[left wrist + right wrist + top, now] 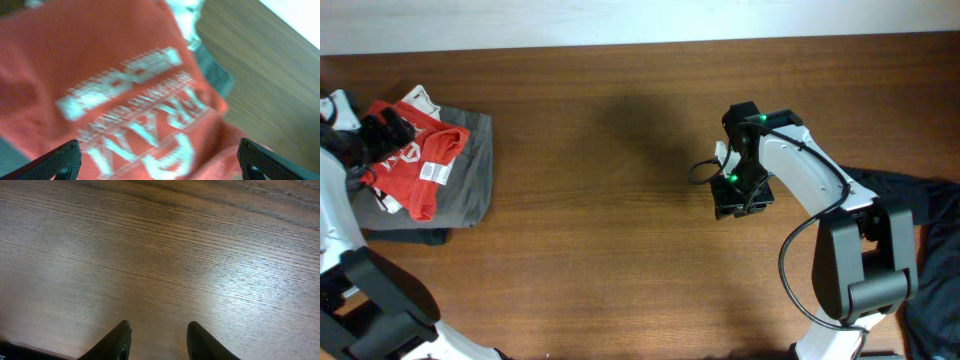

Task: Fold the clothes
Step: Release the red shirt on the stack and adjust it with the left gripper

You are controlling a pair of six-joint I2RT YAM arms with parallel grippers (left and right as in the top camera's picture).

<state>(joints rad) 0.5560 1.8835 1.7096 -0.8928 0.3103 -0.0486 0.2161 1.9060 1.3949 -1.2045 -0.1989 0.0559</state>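
The white-and-black left arm (332, 205) reaches forward, its left gripper (159, 160) pointing down, black fingers (60, 159) spread wide. The matching right arm (802, 172) bends inward, its right gripper (159, 341) partly parted and empty.

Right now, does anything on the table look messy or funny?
Yes. The orange-red cotton T-shirt with white lettering lies crumpled in a lump, not folded, on top of a flat grey garment at the left end of the wooden table. A bit of white cloth pokes out beside it.
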